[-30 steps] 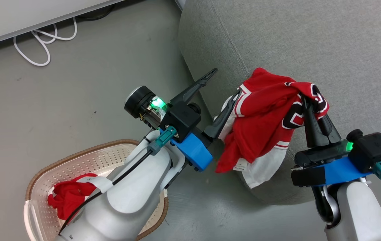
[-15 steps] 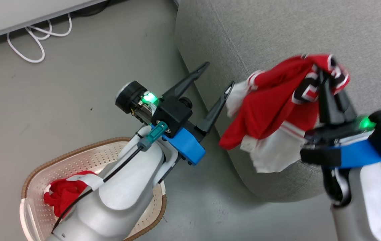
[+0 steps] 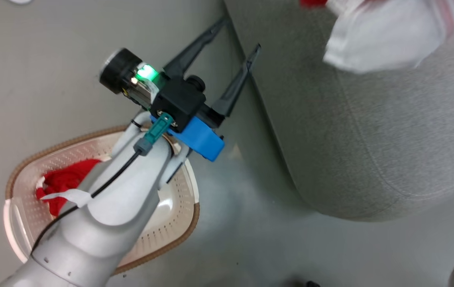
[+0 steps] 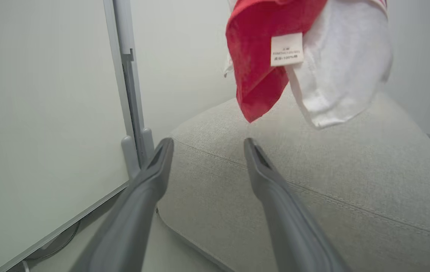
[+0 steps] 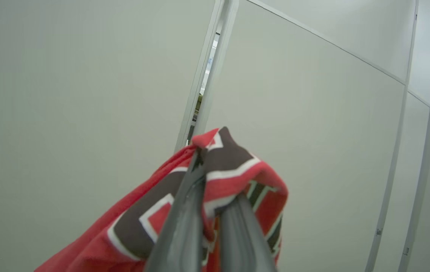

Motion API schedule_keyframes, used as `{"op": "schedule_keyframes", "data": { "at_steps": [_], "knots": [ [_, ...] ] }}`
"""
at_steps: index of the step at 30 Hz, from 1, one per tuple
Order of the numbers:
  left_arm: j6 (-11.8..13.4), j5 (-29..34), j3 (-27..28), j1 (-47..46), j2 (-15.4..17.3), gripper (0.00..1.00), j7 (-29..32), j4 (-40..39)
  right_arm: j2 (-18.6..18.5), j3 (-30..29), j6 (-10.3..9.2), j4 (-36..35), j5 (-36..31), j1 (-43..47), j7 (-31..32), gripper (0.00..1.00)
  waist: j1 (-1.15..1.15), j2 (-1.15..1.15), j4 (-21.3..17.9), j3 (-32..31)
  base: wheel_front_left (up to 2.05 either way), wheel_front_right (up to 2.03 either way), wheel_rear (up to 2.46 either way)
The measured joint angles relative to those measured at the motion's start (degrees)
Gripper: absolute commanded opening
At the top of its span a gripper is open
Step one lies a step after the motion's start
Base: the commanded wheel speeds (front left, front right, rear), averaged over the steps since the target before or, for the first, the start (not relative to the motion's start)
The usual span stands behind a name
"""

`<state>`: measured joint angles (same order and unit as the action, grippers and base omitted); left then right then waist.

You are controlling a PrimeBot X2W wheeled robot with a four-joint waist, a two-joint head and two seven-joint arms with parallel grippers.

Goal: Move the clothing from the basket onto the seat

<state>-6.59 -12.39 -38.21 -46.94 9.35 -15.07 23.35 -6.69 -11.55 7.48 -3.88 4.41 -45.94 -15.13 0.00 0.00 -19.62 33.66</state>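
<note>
- Right wrist view: right fingers pinched tight on jersey.
- Left fingers spread wide, empty.
- Jersey now hangs higher above seat than before.

Grey floor below; pale wall panels, grey post

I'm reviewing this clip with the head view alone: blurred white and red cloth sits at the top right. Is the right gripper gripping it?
Observer: Yes. The right wrist view shows the right gripper shut on the jersey, pinching its black-and-white lettering.
Operator: Is it lying on the seat?
Observer: No. In the left wrist view its red and white ends hang above the seat, apparently not touching.
Operator: Any label?
Observer: A white care tag faces the left wrist camera.
</note>
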Motion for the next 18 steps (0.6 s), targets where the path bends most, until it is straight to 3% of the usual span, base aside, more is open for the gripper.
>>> {"op": "schedule_keyframes", "data": {
  "at_steps": [5,11,18],
  "knots": [
    [0.7,0.9,0.9,-1.9,1.3,1.0,0.0,-1.2,-5.3,-5.8,0.02,-0.2,0.0,-7.0,0.0,0.0,0.0,0.0,0.8,5.5,0.0,0.0,0.0],
    [1.0,1.9,1.2,-3.6,1.9,1.0,0.0,-2.4,-13.1,-12.2,0.01,6.3,0.8,-12.9,0.0,0.0,0.01,0.0,1.6,11.7,0.0,0.0,0.0],
    [1.2,2.4,0.8,-3.8,2.1,1.0,0.0,-2.7,-14.9,-15.8,0.01,17.1,0.1,-15.6,0.0,0.0,0.01,0.0,2.2,16.0,0.0,0.0,0.0]
  ]
}}
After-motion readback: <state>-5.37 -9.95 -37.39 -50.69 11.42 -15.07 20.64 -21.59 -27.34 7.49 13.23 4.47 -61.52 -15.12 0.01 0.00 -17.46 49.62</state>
